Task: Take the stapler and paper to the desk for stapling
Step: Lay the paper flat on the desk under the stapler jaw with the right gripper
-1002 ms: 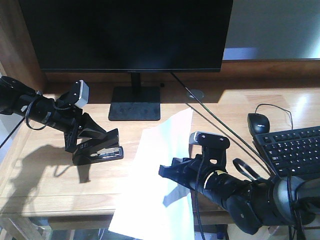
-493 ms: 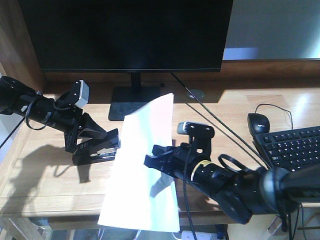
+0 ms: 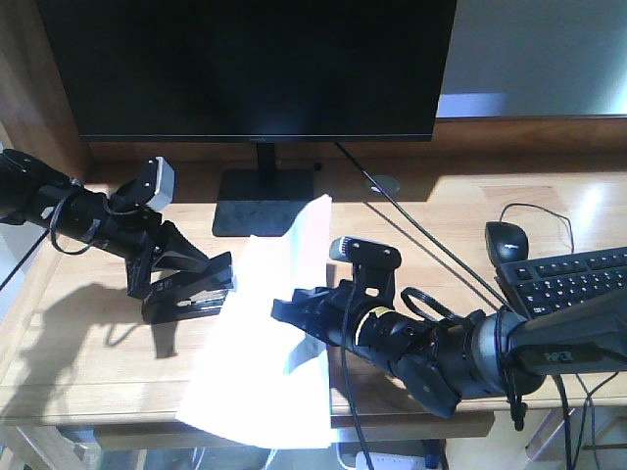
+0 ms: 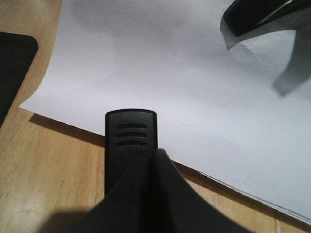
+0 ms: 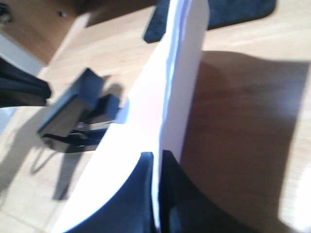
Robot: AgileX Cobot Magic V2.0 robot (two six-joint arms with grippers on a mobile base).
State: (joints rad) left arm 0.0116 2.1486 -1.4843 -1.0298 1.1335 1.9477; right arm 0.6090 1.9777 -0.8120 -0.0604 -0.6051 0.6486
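As wrist views reveal, left hand (image 4: 151, 162) clamping stapler (image 4: 131, 130), right hand (image 5: 156, 158) pinching paper (image 5: 141, 126)

Light-wood desk (image 3: 88, 377) of joined planks, seen from the front, with a raised back ledge (image 3: 549, 125) at 12 o'clock. A monitor's flat black stand (image 3: 265, 206) sits at 11 o'clock, with a round cable port (image 3: 382, 183) just to its right. A black mouse (image 3: 506, 240) lies at 3 o'clock and a black keyboard (image 3: 578, 284) just nearer, at 4. The stapler (image 3: 191, 299) is at 9 o'clock. The white paper (image 3: 245, 392), at 6, overhangs the front edge.
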